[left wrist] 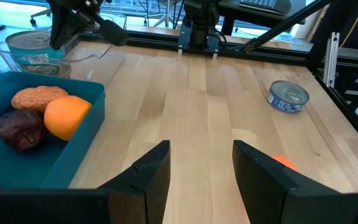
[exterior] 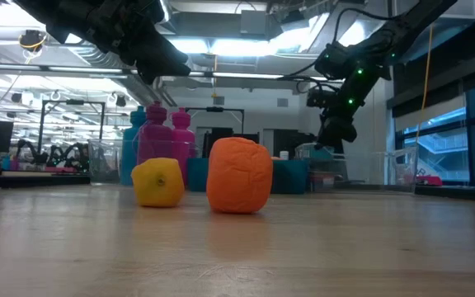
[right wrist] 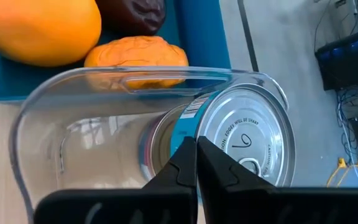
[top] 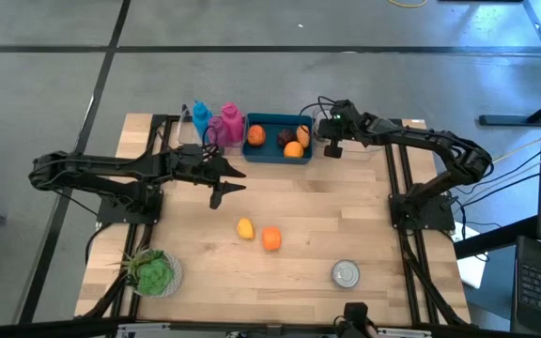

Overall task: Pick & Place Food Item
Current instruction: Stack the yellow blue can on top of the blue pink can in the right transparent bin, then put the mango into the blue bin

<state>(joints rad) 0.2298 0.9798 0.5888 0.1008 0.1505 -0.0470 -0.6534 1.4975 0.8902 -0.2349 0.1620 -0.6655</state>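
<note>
On the table's middle lie a yellow food item [top: 244, 228] and an orange one [top: 270, 238]. At the far edge stands a blue bin [top: 278, 157] holding an orange [left wrist: 66, 115], a dark red fruit [left wrist: 18, 129] and a tan piece [left wrist: 39, 97]. Beside the bin stands a clear container [right wrist: 73, 124] with two cans [right wrist: 247, 124] inside. My right gripper [right wrist: 196, 155] is shut and slants down over one of those cans. My left gripper [left wrist: 201, 168] hangs open over the table near the bin, with nothing between its fingers. My right gripper's shut fingertips [right wrist: 188, 163] stand over the lid of one can [right wrist: 241, 146] inside the clear container, coming from above at a slant. I cannot tell whether they touch the lid.
A third can [top: 346, 273] stands near the front right. A green leafy item [top: 153, 272] sits at the front left. Pink and blue bottles [top: 216, 122] stand left of the bin. Bare wood lies between the bin and the two loose food items.
</note>
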